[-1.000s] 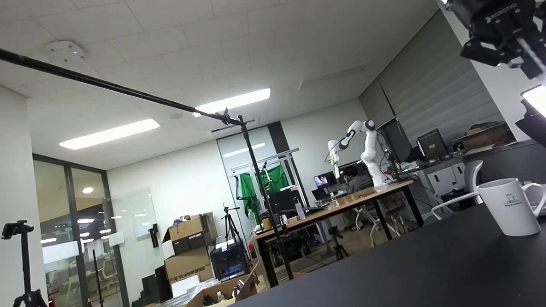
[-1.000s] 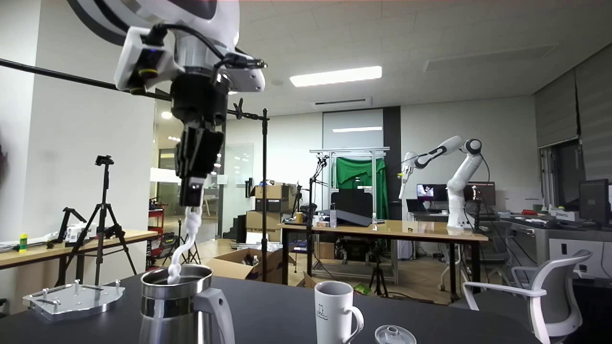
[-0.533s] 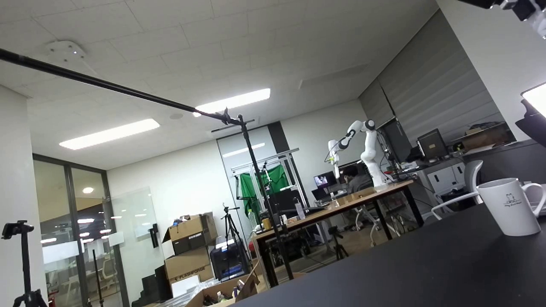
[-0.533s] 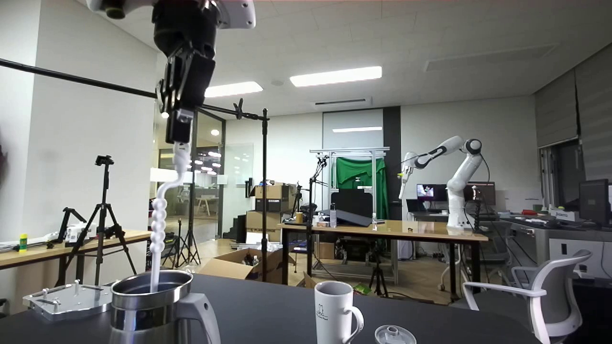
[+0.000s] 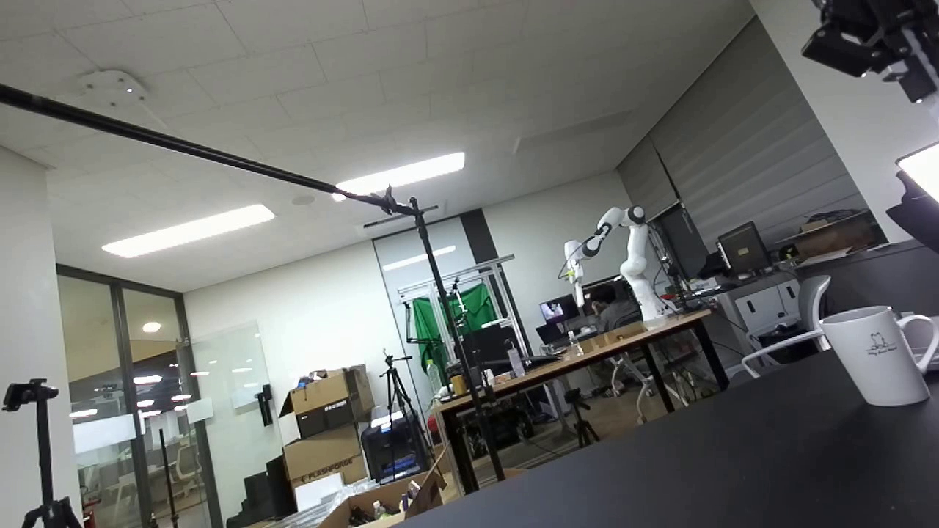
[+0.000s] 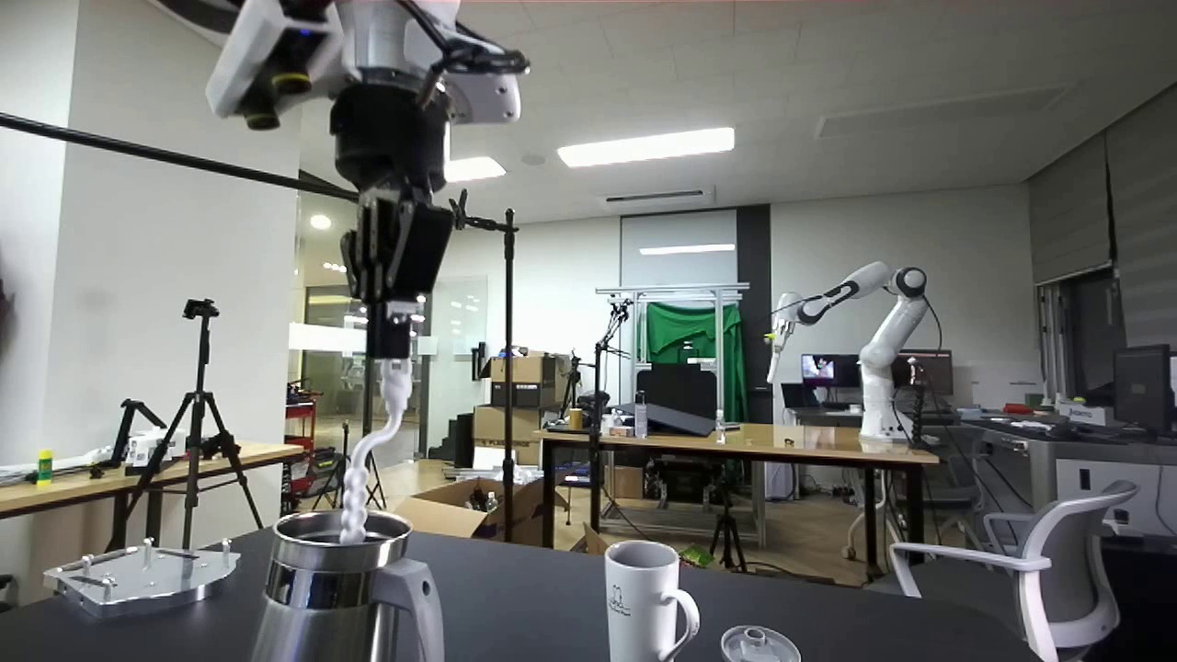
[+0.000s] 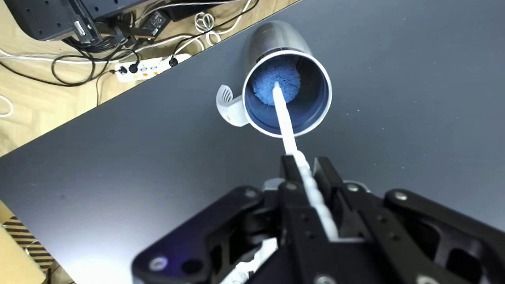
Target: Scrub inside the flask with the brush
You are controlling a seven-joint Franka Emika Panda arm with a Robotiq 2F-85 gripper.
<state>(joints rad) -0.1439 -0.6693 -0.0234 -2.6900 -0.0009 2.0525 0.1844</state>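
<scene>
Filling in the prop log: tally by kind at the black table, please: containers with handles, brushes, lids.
Containers with handles: 2 (flask, mug)
Brush: 1, its head inside the flask
Lid: 1, partly out of frame
Total: 4

Room with white walls (image 6: pixel 542 257) and a pale ceiling (image 6: pixel 828 55); light strips (image 6: pixel 646 147) glow in both exterior views. In an exterior view, an open box (image 6: pixel 441 515), stacked boxes (image 6: pixel 529 421), a wooden desk (image 6: pixel 772 439) and a green cloth (image 6: pixel 676 322) inside a metal frame (image 6: pixel 676 289) stand past the far edge of the dark tabletop (image 6: pixel 524 607). A grey chair (image 6: pixel 1076 570) stands by that edge's right end. In an exterior view, glass panels (image 5: pixel 95 352) rise well apart from the tabletop, and grey blinds (image 5: pixel 763 139) hang high beyond its far edge. In the wrist view, a power strip (image 7: pixel 148 68) and cables (image 7: pixel 94 46) lie on wood floor (image 7: pixel 35 114) beyond the tabletop's upper left edge.
</scene>
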